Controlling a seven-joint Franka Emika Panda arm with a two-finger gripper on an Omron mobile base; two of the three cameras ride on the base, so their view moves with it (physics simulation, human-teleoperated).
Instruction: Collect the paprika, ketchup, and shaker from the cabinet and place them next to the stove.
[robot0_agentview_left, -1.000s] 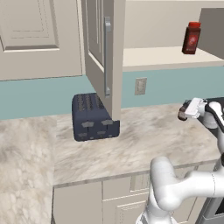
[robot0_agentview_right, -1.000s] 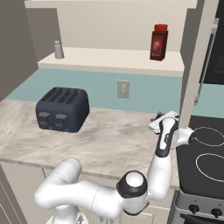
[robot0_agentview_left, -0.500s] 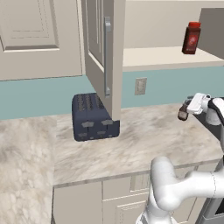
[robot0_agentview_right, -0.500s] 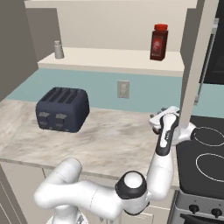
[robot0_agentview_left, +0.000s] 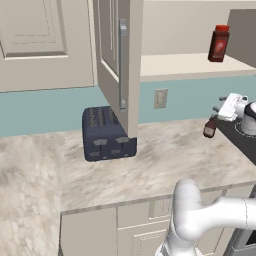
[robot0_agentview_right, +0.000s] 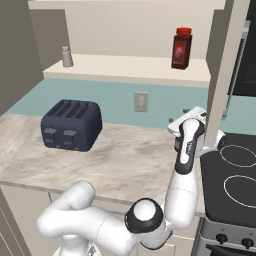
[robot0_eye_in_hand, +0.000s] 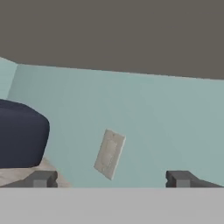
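Pincer: spread wide (robot0_eye_in_hand: 109, 178), its two dark fingertips (robot0_eye_in_hand: 41, 178) far apart at the bottom of the hand view with nothing between them; it hangs above the bench near the stove's edge (robot0_agentview_left: 231, 106).
Change from a second ago: the fingers were still around a small dark bottle then; now the pincer has lifted up and away and the bottle stands free.
Small bottle: upright on the bench (robot0_agentview_left: 210, 126), dark brown with a dark top, just below the pincer and just beside the stove; which of the three items it is, I cannot tell.
Cabinet: door swung open (robot0_agentview_left: 116, 55), long silver handle (robot0_agentview_left: 122, 65) on its edge; cream shelf (robot0_agentview_right: 125, 67) exposed.
On the shelf: a red-capped dark red jar (robot0_agentview_right: 182, 48) stands towards the stove end; a small grey shaker (robot0_agentview_right: 66, 56) stands at the far end, well apart from the jar.
Stove: glossy black top with grey rings (robot0_agentview_right: 235, 175), at the end of the bench.
Bench: marbled stone (robot0_agentview_right: 110, 160); a dark blue toaster (robot0_agentview_right: 71, 125) sits on it under the shelf, well apart from the bottle.
Wall: pale teal, with an outlet plate (robot0_eye_in_hand: 109, 154) facing the pincer, between toaster and stove.
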